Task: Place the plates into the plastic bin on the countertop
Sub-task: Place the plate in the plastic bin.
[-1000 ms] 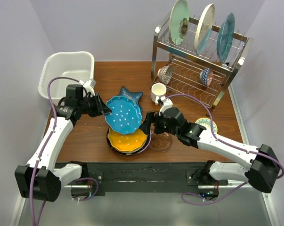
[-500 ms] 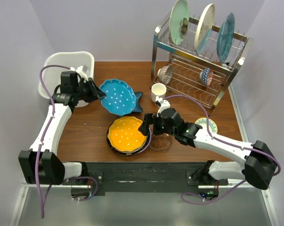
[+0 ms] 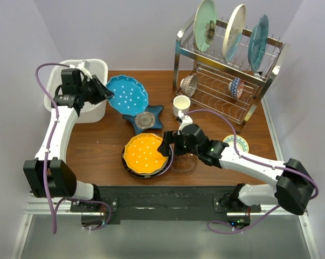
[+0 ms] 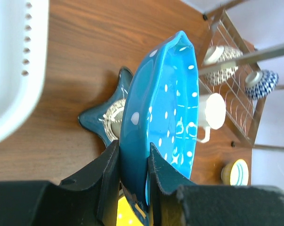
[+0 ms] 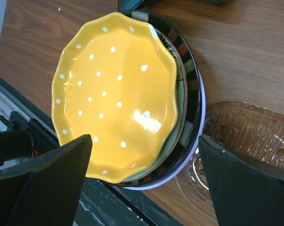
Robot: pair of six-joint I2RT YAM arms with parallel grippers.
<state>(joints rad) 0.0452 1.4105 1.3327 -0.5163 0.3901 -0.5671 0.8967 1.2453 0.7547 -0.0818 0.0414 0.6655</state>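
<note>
A blue dotted plate held on edge in the left gripper, beside the plastic bin.
The fingers are clamped on the plate's rim. The plate hangs tilted above the countertop, at 3 o'clock from the bin, and in the top view it overlaps the blue star dish. The right gripper, jaws spread wide and empty, hovers over the orange plate at 6 o'clock from the star dish.
</note>
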